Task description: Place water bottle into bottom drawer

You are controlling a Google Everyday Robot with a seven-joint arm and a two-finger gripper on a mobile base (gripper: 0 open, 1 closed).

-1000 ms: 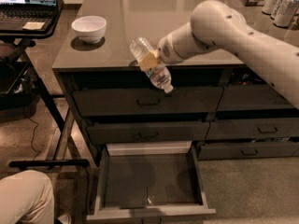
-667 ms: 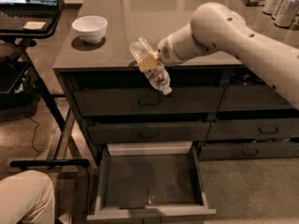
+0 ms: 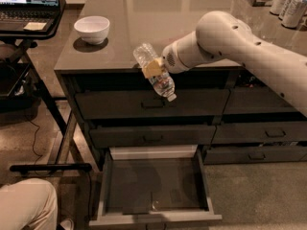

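The water bottle, clear and ribbed with a white cap, hangs tilted, cap end down and to the right, in front of the counter's front edge. My gripper is shut on the water bottle at its middle; a tan finger pad shows against it. The white arm reaches in from the right. The bottom drawer stands pulled open well below the bottle, with pale grey sides and a dark flat floor holding nothing but a small square patch.
A white bowl sits on the dark counter at the left. Labelled cans stand at the counter's far right. Two shut handled drawers are above the open one. A laptop on a stand is at the far left; a person's knee is at the bottom left.
The bottle and gripper have stayed almost in place, shifting only slightly. The drawer remains open.
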